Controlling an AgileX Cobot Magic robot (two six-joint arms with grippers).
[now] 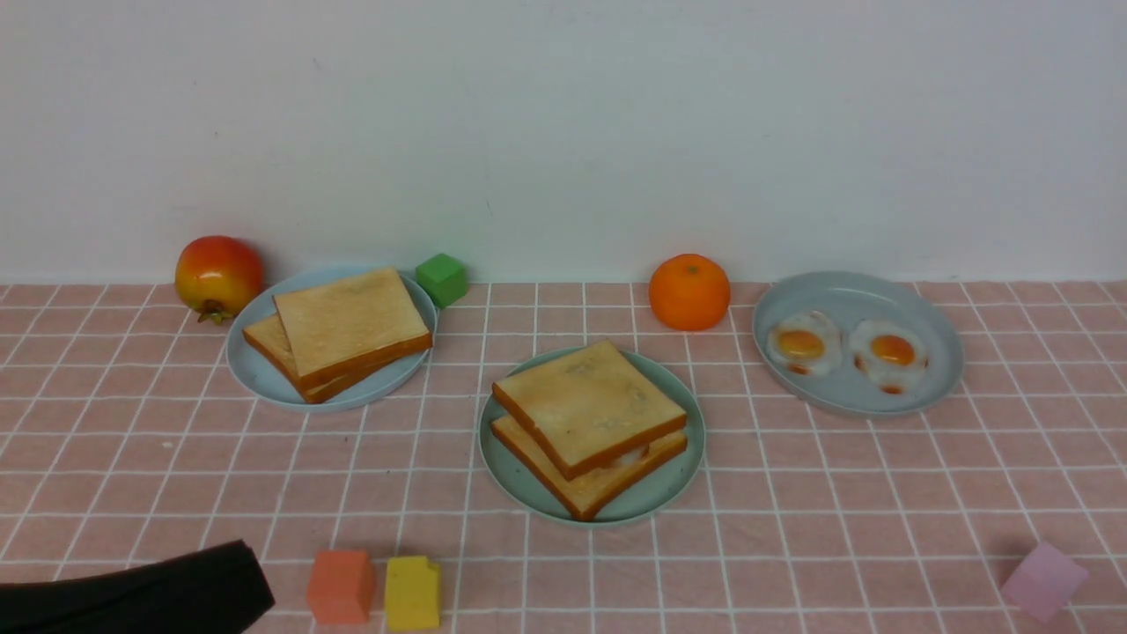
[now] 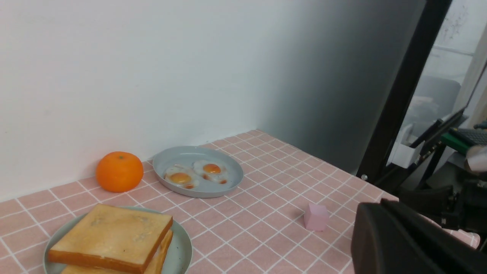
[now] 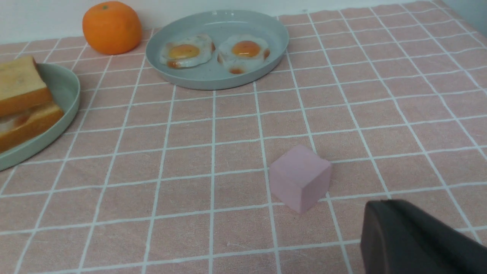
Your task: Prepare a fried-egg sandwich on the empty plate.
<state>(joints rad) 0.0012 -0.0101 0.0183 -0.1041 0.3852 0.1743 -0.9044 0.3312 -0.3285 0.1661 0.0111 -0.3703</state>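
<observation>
Your fried-egg sandwich (image 1: 588, 426) already sits stacked on the mint-green plate (image 1: 673, 484) at the middle of the worktop (image 1: 880, 493), two toast slices with a sliver of white egg showing between them at the right-hand near edge. The whole stack is turned a little on the plate, so its corners point near and far, not square to you. From your left end effector (image 1: 141, 594), whose dark body shows only at the near left corner of the front view, the sandwich lies to the far right. Your right end effector (image 3: 422, 239) does not appear in the front view at all; its wrist camera shows only a dark bulk low in the frame, with the pink cube (image 3: 299, 177) just beyond it and the sandwich plate well off to the left. You cannot tell how far either end effector is open, since no separate fingers can be made out, and neither appears to hold anything. By this layout, the left arm looks the nearer one if the stack needs squaring, though the task reads as essentially done.
</observation>
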